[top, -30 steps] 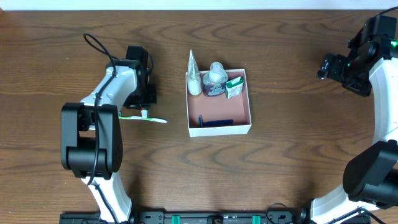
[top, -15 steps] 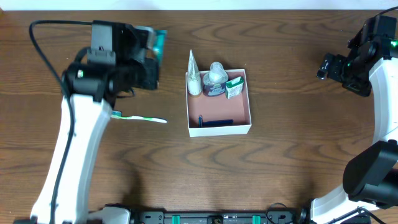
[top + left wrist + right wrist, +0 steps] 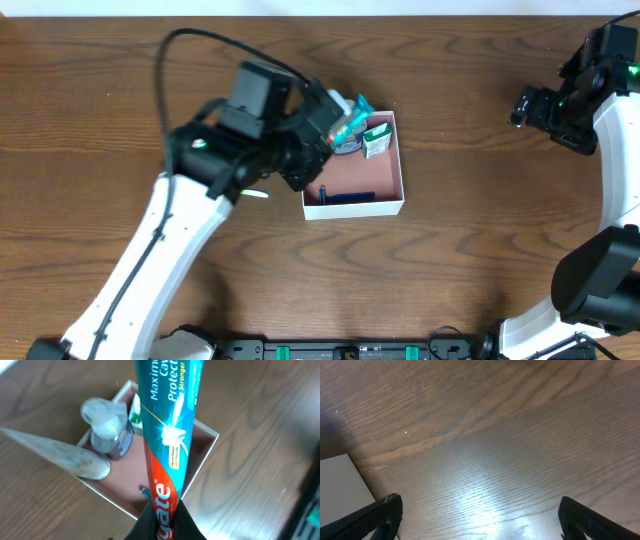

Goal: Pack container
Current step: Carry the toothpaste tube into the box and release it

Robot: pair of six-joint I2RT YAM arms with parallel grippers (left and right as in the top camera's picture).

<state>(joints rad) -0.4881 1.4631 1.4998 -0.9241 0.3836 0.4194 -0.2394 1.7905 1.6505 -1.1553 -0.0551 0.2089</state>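
Note:
The container (image 3: 386, 176), a shallow white box with a reddish-brown bottom, sits mid-table. It holds a clear-capped bottle (image 3: 107, 424), a green packet (image 3: 377, 140) and a small blue item (image 3: 348, 197). A grey cone-shaped tube (image 3: 60, 453) leans over its left wall. My left gripper (image 3: 164, 527) is shut on a teal-and-red toothpaste tube (image 3: 167, 435), held in the air above the container's (image 3: 206, 428) back-left part. In the overhead view that gripper (image 3: 322, 128) hides part of the box. My right gripper (image 3: 487, 520) stands open over bare wood at the far right (image 3: 530, 105).
A toothbrush (image 3: 257, 193) lies on the table left of the box, mostly hidden under my left arm. A white patch (image 3: 340, 485) shows at the left edge of the right wrist view. Wood grain table all around.
My left arm rose from beside the toothbrush and swung right with the toothpaste tube, from the table's left to above the box. The right arm has not moved.

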